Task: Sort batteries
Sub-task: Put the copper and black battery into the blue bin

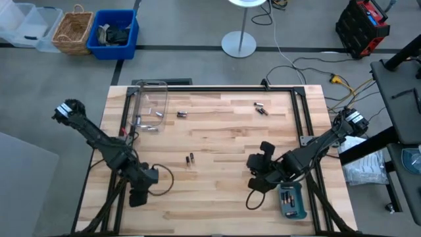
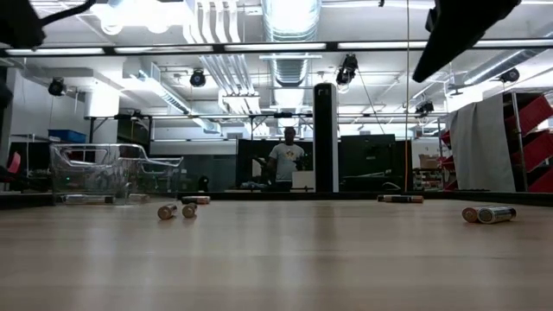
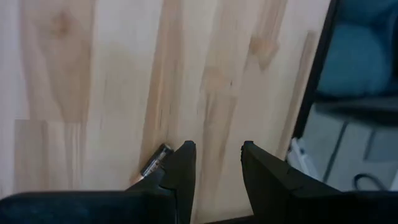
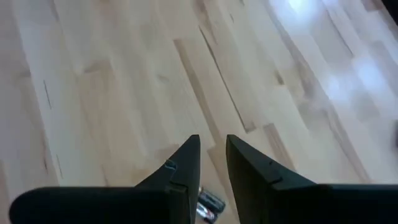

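Note:
Batteries lie scattered on the wooden table: a pair point(image 1: 191, 158) near the middle, some point(image 1: 182, 114) by the clear box point(image 1: 150, 105), and two point(image 1: 260, 108) far right. The teal tray point(image 1: 299, 210) holds a few at the near right. My left gripper point(image 3: 217, 146) is open near the table's near left point(image 1: 139, 194), with one battery point(image 3: 155, 163) on the wood beside a finger and nothing between the fingers. My right gripper point(image 4: 213, 138) hangs left of the tray point(image 1: 258, 172), partly open and empty. My right gripper has nothing between its two fingers; the silvery ends of batteries on the table show in the narrow gap, back from the fingertips. The fingers slant down over the table. The fingers hide the rest of those batteries.
The clear box stands at the far left with batteries inside point(image 1: 158, 114) and shows in the low view point(image 2: 112, 173). Black frame rails run along the table's edges point(image 1: 309, 125). Bare wood lies between the two arms. A person point(image 2: 285, 160) stands far behind the table.

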### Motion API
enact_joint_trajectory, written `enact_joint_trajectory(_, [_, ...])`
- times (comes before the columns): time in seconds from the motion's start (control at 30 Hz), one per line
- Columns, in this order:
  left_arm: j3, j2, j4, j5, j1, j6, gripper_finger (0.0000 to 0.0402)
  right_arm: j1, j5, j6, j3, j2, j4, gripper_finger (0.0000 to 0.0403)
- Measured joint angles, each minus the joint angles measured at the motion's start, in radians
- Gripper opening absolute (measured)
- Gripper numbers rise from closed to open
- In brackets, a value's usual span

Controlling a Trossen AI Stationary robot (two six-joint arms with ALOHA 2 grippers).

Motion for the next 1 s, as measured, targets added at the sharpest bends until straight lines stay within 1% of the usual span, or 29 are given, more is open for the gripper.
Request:
enact_joint_trajectory(0.1, [0.000, 0.042, 0.002, -0.003, -0.051, 0.023, 0.0109, -0.001, 0.007, -0.019, 0.000, 0.000, 0.015, 0.0082])
enact_joint_trajectory(0.23, [0.000, 0.099, 0.004, -0.058, -0.120, 0.047, 0.0109, -0.001, 0.034, -0.020, -0.001, 0.000, 0.016, 0.0090])
enact_joint_trajectory(0.33, [0.000, 0.139, 0.003, -0.112, -0.154, 0.052, 0.0109, -0.001, 0.052, -0.020, -0.002, 0.000, 0.018, 0.0095])
enact_joint_trajectory(0.4, [0.000, 0.163, 0.006, -0.131, -0.168, 0.052, 0.0109, -0.001, 0.068, -0.022, -0.002, -0.001, 0.019, 0.0096])
enact_joint_trajectory(0.57, [0.000, 0.217, 0.006, -0.135, -0.191, 0.058, 0.0109, -0.001, 0.086, -0.026, -0.002, -0.001, 0.030, 0.0088])
enact_joint_trajectory(0.7, [0.000, 0.250, 0.004, -0.175, -0.204, 0.081, 0.0109, -0.001, 0.086, -0.033, -0.003, -0.001, 0.041, 0.0078])
enact_joint_trajectory(0.83, [0.000, 0.268, 0.002, -0.188, -0.209, 0.088, 0.0109, -0.001, 0.087, -0.034, -0.003, -0.001, 0.041, 0.0070])
enact_joint_trajectory(1.0, [0.000, 0.286, -0.001, -0.204, -0.209, 0.091, 0.0109, -0.001, 0.087, -0.036, -0.003, -0.001, 0.041, 0.0071])
